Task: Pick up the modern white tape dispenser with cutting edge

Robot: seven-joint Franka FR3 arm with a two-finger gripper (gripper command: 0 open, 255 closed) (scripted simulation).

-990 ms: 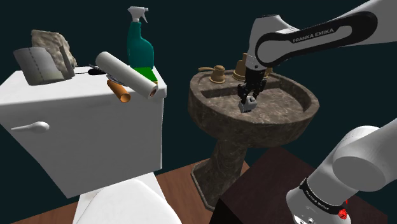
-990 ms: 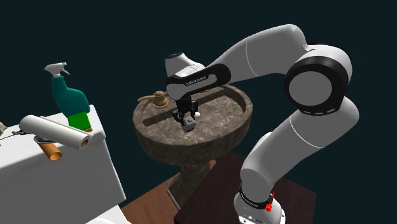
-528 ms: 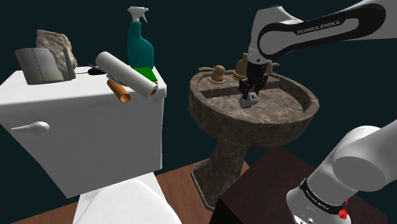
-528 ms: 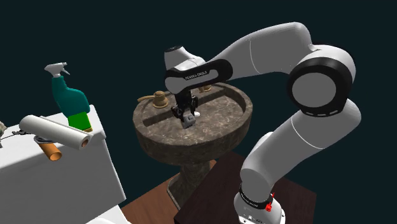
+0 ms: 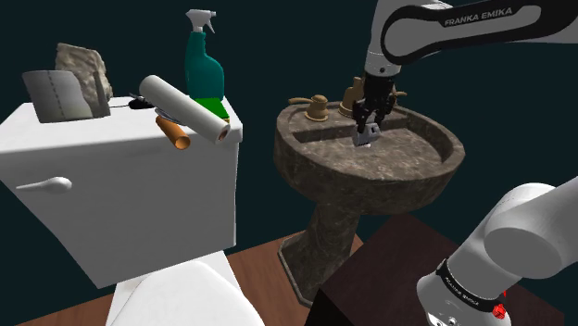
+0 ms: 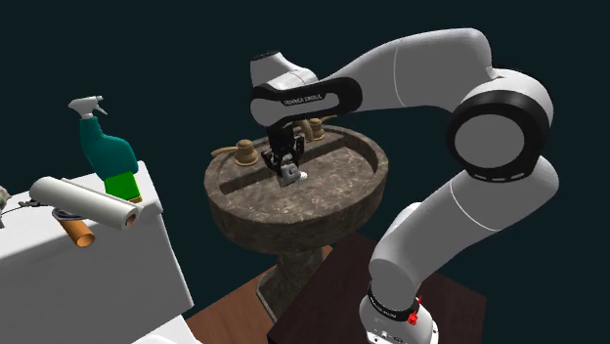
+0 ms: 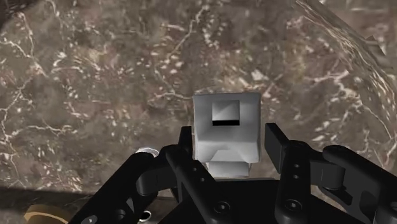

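Observation:
A small white boxy tape dispenser [image 7: 227,130] with a dark slot in its face sits clasped between my black fingers. My gripper [image 7: 229,145] is shut on it, one finger on each side. In the shoulder view the gripper [image 5: 365,128] hangs over the dark marbled sink [image 5: 306,156], with the dispenser [image 5: 368,138] clear of the basin floor, close to the bronze taps [image 5: 351,96]. The second exterior view has the gripper [image 6: 286,166] and dispenser [image 6: 290,176] above the sink [image 6: 233,195].
A white toilet tank [image 5: 120,181] stands at the shoulder view's left, carrying a green spray bottle [image 5: 204,67], a white paper roll [image 5: 183,106], a toilet-paper roll [image 5: 51,94] and a rock-like lump [image 5: 81,65]. A dark stand [image 5: 375,269] sits beside the sink pedestal.
The gripper has risen from the basin with the dispenser in it, drifting slightly toward the taps. The rock-like lump has also shifted slightly to the right in the shoulder view.

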